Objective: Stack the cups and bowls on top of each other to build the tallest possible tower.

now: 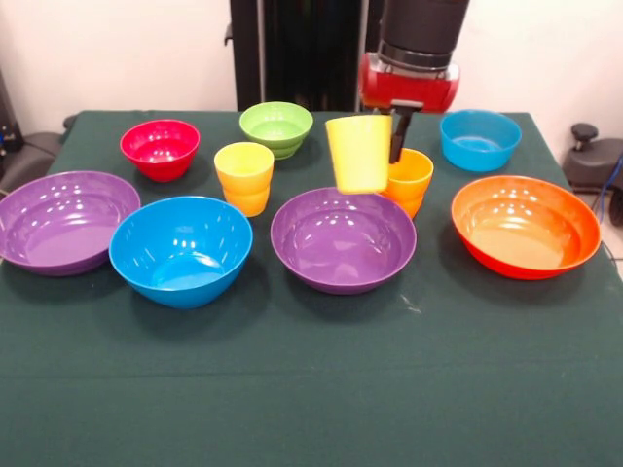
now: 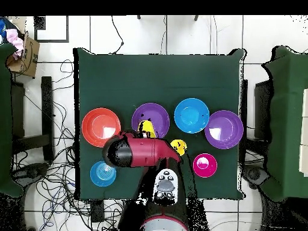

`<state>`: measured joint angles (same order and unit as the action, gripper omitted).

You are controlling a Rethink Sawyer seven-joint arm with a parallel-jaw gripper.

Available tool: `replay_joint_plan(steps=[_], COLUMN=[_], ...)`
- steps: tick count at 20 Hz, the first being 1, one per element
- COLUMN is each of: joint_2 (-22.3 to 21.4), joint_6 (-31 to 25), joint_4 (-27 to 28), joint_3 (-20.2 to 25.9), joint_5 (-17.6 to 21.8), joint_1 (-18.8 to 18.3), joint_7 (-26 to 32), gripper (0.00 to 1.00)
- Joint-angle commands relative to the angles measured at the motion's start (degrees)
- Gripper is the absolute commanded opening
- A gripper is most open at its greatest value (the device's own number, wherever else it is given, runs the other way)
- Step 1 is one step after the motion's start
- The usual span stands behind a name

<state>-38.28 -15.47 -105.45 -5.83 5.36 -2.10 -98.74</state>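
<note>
The robot's hand (image 1: 398, 131) holds a yellow cup (image 1: 359, 153) up in the air. One dark finger (image 1: 399, 133) is pressed on the cup's right side, so the hand is closed on the cup. The cup stands tall, with its open mouth up and its narrow bottom down. It leans just a little. It hangs over the far edge of the middle purple bowl (image 1: 343, 239).

Just behind and to the right of the lifted cup is an orange cup (image 1: 409, 180). It sits on the green counter (image 1: 311, 389) with its mouth up.

To the left, another yellow cup (image 1: 244, 167) sits by itself on the counter. That is a single cup, mouth up.

All the bowls sit with their open sides up. In the near row, from left to right, are a purple bowl (image 1: 60, 221), a big blue bowl (image 1: 181, 250), the middle purple bowl and a big orange bowl (image 1: 525, 226). In the far row are a small red bowl (image 1: 160, 148), a small green bowl (image 1: 276, 127) and a small blue bowl (image 1: 480, 139).

From above, the red arm (image 2: 141, 150) covers the lifted cup, and only a bit of yellow shows beside the purple bowl there.
</note>
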Motion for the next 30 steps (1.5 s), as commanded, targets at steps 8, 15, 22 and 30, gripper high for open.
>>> replay_joint_plan(steps=[8,15,22,30], joint_2=[11.0,15.8,19.4,20.9], joint_6=[-7.1,-3.7,-3.3,-2.5], joint_4=[8.1,10.7,13.1,14.1], joint_3=[3.1,3.4,2.6,2.2], joint_5=[2.1,2.0,1.4,1.0], joint_1=[-3.3,-3.3,-2.6,-2.3], joint_7=[-2.5,-3.5,-4.7,-5.6], gripper=[0.0,0.0,0.0,0.0])
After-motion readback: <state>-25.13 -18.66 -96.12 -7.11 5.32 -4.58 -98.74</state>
